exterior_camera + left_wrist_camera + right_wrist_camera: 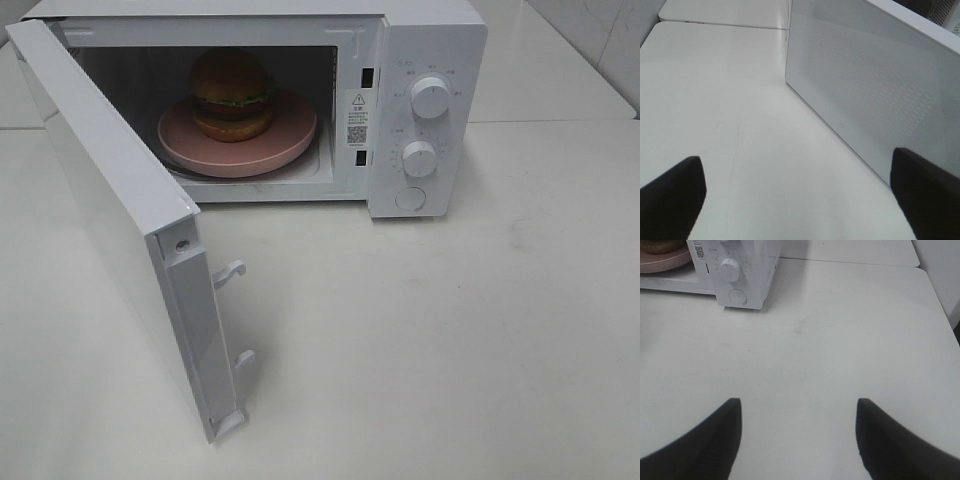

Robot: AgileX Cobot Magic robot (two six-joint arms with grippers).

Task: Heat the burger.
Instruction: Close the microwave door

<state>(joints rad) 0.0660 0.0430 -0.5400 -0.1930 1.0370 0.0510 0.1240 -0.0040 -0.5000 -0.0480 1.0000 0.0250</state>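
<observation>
The burger sits on its plate inside the microwave at the table's far edge, left gripper and right gripper both spread empty; slamming the open door could topple it.

Bright, even light; soft shadows.

White tabletop everywhere, slightly glossy, few faint scuffs. Seam running across near back where panels meet. Pale tiles past far right corner, wall or floor, can't tell. Light soft and even, shadows weak.
</observation>
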